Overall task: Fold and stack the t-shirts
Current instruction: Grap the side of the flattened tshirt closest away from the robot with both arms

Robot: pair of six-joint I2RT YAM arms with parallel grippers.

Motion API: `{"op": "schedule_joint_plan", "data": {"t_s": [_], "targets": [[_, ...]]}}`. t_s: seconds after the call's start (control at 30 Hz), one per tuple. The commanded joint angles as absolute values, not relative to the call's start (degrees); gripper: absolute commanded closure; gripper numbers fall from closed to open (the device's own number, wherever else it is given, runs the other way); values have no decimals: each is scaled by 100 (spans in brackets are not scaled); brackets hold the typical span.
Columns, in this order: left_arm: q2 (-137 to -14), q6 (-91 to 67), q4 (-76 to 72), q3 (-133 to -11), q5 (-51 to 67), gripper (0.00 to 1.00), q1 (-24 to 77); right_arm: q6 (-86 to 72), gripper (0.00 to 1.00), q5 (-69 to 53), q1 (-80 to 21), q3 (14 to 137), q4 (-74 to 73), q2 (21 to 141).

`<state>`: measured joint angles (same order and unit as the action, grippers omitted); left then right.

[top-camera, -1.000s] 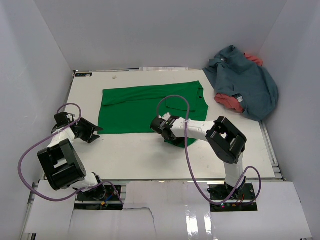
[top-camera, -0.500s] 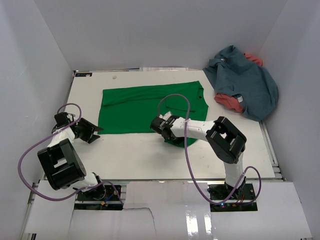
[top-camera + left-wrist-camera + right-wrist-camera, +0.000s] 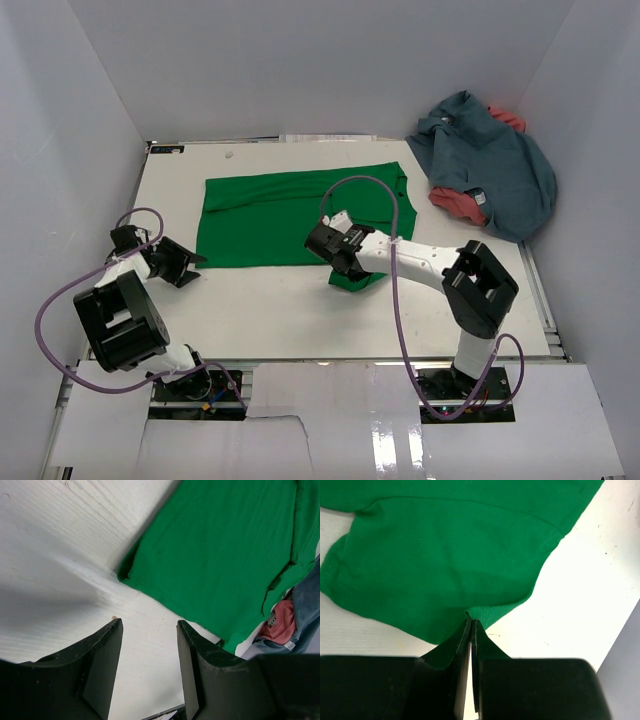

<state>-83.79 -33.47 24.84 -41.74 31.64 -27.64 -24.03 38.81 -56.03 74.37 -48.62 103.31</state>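
Your right tool (image 3: 471, 627) is clenched on the near edge of the green t-shirt (image 3: 260, 215), which stretches leftward across the table (image 3: 300, 310); your left tool (image 3: 146, 640), released, sits just beside its left corner.

Top view looks down from behind; close wrist views share green t-shirt (image 3: 260, 215).

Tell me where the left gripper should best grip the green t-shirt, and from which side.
Probably the green t-shirt's near-left corner, coming low from the left: it lies flat and free, just ahead of the open left gripper.
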Motion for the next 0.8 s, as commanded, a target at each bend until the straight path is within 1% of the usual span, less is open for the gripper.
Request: {"op": "schedule_joint_plan", "data": {"t_s": [0.0,0.13,0.2,0.33,0.5,0.77], "targets": [[-8489,-3340,2233,-4201,2962,43,-2804,-2575,92,3920,-5634,7532,-5027,10073],[-8683,-3427,2101,-4149,2787,44,-2804,-2584,92,3894,-5643,7541,-5019,9993],[-8736,-3524,2022,-4157,2690,47,-2804,-2593,92,3867,-5634,7489,-4966,9923],[-8763,-3857,1873,-4219,2453,47,-2804,-2593,92,3858,-5634,7462,-4939,9853],[-8877,-3894,1828,-4429,2136,47,-2804,-2584,92,3867,-5634,7436,-4887,9730],[-9254,-3911,1784,-4509,2153,48,-2804,-2584,92,3858,-5643,7462,-4904,9633]]}}
